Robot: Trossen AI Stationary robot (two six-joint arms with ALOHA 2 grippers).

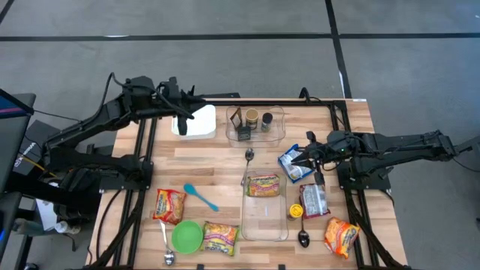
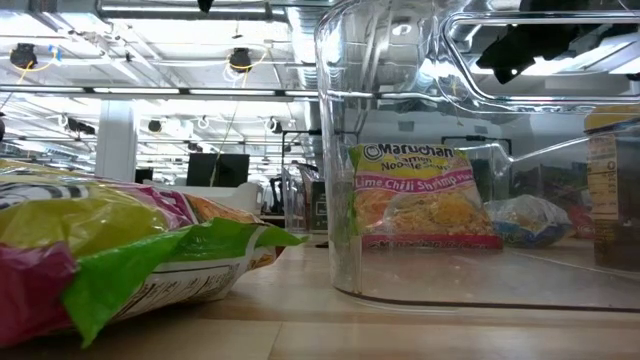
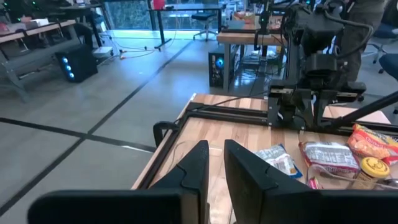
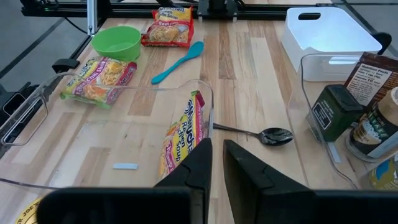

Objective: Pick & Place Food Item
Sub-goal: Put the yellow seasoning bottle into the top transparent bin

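Note:
A lime chili shrimp ramen packet (image 1: 263, 185) (image 2: 425, 195) (image 4: 186, 134) stands on its lower edge at the far end of a clear container (image 1: 265, 225) in the middle of the table. More ramen packets lie flat at the near left (image 1: 170, 204), by the green bowl (image 1: 220, 238) and at the near right (image 1: 341, 235). My left gripper (image 1: 187, 112) (image 3: 216, 144) hangs slightly open and holds nothing, high over the white bin (image 1: 196, 124) at the far left. My right gripper (image 1: 296, 160) (image 4: 217, 142) is shut and holds nothing, above a blue-white packet (image 1: 291, 166) to the container's right.
A clear bin (image 1: 255, 135) with jars stands at the far middle. A green bowl (image 1: 187, 236), a blue spoon (image 1: 201, 196) and metal spoons (image 1: 166, 247) (image 1: 303, 238) lie near. A silver packet (image 1: 313, 201) and a yellow lid (image 1: 295, 211) sit right of the container.

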